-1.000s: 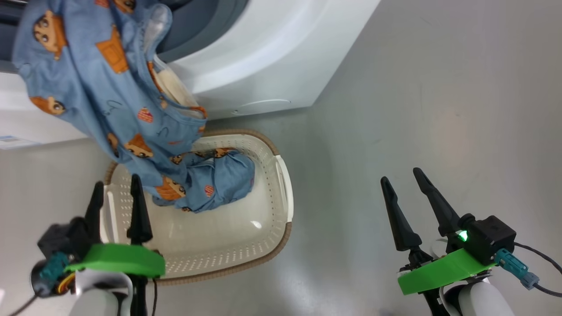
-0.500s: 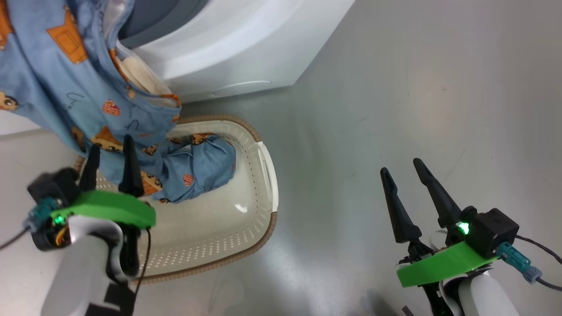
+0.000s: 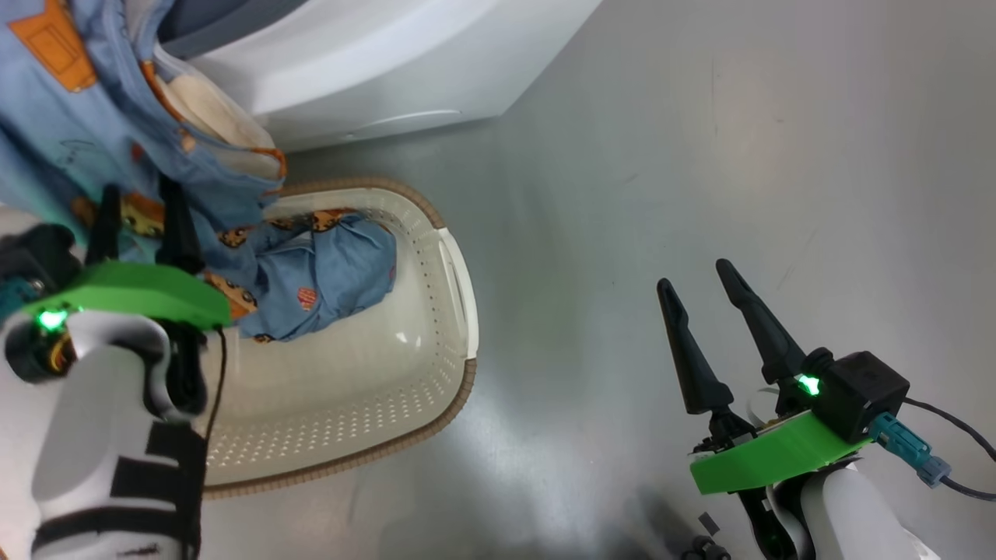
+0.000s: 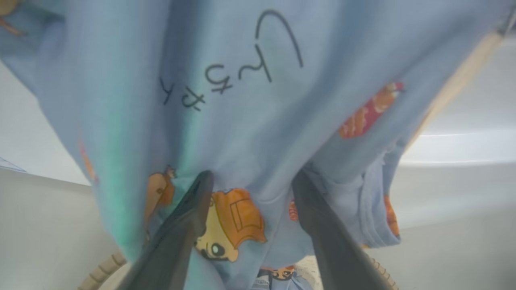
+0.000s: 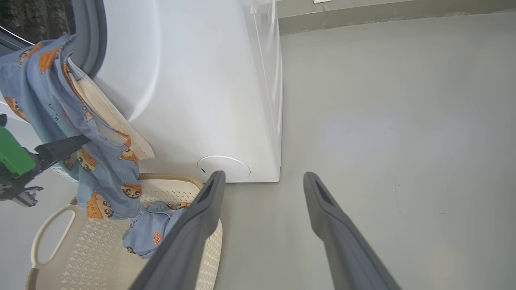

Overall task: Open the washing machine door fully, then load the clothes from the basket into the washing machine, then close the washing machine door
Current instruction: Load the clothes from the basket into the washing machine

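Observation:
The clothes are light blue with orange figures. One garment (image 3: 70,117) hangs from the washing machine (image 3: 389,62) mouth down into the basket (image 3: 459,381), where its lower end (image 3: 327,272) lies bunched. My left gripper (image 3: 140,214) is open right at the hanging cloth. In the left wrist view the fabric (image 4: 250,100) drapes across and between my left gripper's (image 4: 252,177) spread fingers. My right gripper (image 3: 695,274) stands open over bare floor, right of the basket. The grey seal (image 5: 90,36) shows in the right wrist view. The washing machine door is out of view.
The round cover (image 5: 223,168) sits low on the machine's front, just above the basket's far rim (image 5: 169,177). Grey floor (image 3: 700,140) stretches to the right of the machine and basket. A basket handle (image 5: 52,217) faces the left arm.
The head camera has turned, sliding the whole scene left and up. My left gripper has moved from the basket's near edge to the hanging garment. The right gripper has barely moved.

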### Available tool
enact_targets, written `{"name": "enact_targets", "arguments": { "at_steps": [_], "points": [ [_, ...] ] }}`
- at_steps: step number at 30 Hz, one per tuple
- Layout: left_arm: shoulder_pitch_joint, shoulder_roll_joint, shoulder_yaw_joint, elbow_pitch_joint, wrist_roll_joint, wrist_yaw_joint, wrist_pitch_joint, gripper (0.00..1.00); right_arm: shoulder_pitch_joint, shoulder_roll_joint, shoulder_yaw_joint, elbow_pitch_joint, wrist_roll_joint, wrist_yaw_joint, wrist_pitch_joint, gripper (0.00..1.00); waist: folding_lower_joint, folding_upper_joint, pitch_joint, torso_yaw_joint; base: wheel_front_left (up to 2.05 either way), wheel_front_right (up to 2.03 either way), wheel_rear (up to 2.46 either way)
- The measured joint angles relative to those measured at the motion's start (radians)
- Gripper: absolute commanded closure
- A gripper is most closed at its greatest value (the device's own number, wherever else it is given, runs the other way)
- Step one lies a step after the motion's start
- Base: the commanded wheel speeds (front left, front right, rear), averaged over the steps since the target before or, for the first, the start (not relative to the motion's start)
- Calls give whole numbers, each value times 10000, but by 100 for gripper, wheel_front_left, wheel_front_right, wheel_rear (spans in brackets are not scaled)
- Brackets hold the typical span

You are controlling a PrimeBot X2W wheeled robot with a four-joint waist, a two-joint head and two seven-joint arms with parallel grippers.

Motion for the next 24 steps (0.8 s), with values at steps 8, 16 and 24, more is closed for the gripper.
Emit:
{"name": "enact_targets", "arguments": {
  "at_steps": [8, 16, 24],
  "points": [
    [-872, -125, 924, 165, 646, -71, 0, 0, -160, 0, 136, -44, 2, 0, 0, 0, 0, 0, 407, -230, 0, 0, 0],
    [-939, -554, 1697, -182, 1137, 123, -19, 15, -167, 0, 205, -46, 59, 0, 0, 0, 0, 0, 694, -261, 0, 0, 0],
    [-825, -811, 2222, -556, 1394, 146, -27, 100, -356, 0, 151, -38, 58, 0, 0, 0, 0, 0, 703, -256, 0, 0, 0]
  ]
}}
